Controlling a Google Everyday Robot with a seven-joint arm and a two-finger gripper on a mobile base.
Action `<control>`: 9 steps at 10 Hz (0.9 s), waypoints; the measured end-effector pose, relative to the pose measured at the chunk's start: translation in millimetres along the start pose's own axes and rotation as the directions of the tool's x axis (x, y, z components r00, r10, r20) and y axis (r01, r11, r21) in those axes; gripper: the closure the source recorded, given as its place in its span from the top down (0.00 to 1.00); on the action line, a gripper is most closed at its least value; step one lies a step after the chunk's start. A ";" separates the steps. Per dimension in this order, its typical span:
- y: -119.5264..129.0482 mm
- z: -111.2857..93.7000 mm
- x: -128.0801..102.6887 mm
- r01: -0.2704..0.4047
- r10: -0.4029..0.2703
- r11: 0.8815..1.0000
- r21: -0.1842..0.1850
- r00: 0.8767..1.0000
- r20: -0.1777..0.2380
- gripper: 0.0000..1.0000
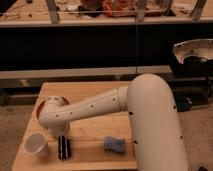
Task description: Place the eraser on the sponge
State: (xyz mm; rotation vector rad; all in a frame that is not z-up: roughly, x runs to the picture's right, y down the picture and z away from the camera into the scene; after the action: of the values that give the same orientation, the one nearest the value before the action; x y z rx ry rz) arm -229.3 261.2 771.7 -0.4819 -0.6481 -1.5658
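Note:
The blue sponge [115, 145] lies on the wooden table [90, 92] near its front edge, right of centre. The eraser [64, 151] shows as a black block with a thin light stripe, lying lengthwise toward me between the white cup and the sponge. My white arm reaches in from the right. Its gripper [63, 140] comes down right at the eraser's far end. The arm's end hides where they meet, so I cannot tell whether the eraser is held or resting on the table. About a hand's width separates the eraser from the sponge.
A white cup [36, 144] stands just left of the eraser. An orange bowl [48, 104] sits behind the arm at the table's left. Behind the table runs a dark counter [75, 45]. A grey round unit [192, 55] stands at the right.

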 end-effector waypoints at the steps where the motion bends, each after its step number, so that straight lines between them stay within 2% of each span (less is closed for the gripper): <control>1: 0.1 5.5 -0.3 0.000 0.000 1.000 0.002 1.000 -0.001 0.03; 3: 4.1 7.9 0.4 -0.002 0.002 1.000 0.002 1.000 -0.008 0.00; 6: 9.8 -20.1 1.9 -0.009 0.009 1.000 -0.001 1.000 -0.019 0.00; 9: 14.1 -24.5 3.7 -0.010 0.011 1.000 0.005 0.999 -0.034 0.00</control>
State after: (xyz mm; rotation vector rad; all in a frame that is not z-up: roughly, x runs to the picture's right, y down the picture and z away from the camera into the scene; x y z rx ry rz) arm -214.0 241.9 757.5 -0.4529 -0.6223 -1.5588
